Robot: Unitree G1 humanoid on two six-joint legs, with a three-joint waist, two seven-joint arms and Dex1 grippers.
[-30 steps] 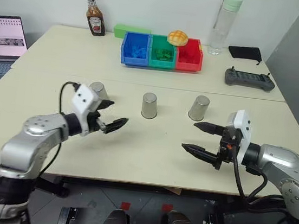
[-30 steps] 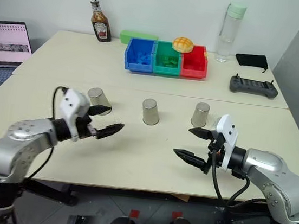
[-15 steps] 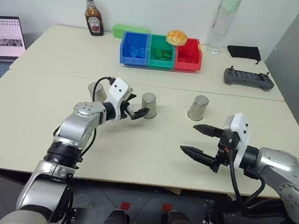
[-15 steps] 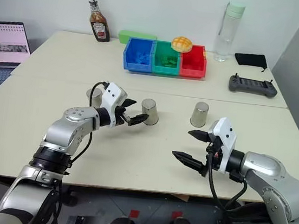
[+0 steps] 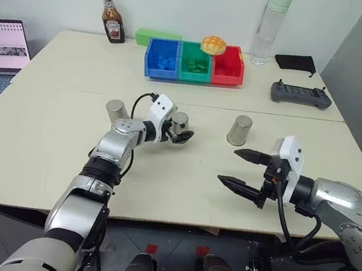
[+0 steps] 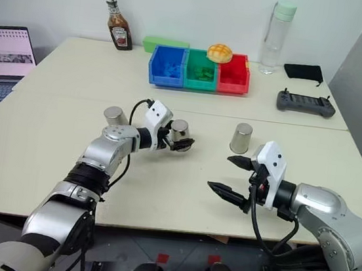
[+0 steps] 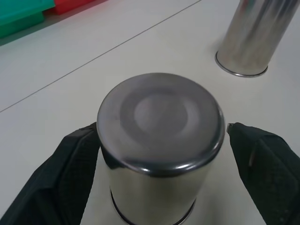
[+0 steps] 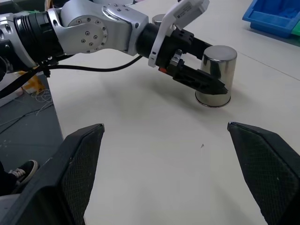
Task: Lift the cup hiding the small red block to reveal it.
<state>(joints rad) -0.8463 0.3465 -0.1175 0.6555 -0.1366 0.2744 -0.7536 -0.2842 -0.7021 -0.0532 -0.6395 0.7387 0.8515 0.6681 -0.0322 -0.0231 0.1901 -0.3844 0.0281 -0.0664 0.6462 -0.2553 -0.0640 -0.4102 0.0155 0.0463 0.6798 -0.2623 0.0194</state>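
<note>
The left gripper [image 5: 182,134] brackets the upright middle cup [image 5: 180,123], fingers spread either side, not yet pinching. The right gripper [image 5: 246,170] hangs spread, well apart.

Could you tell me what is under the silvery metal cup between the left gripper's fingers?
The upturned middle silvery metal cup stands rim-down on the beige table; whatever lies beneath is covered.

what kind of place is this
Probably a robotics lab or office test bench: plain tables with a laptop, a handheld controller, and colored parts bins.
</note>
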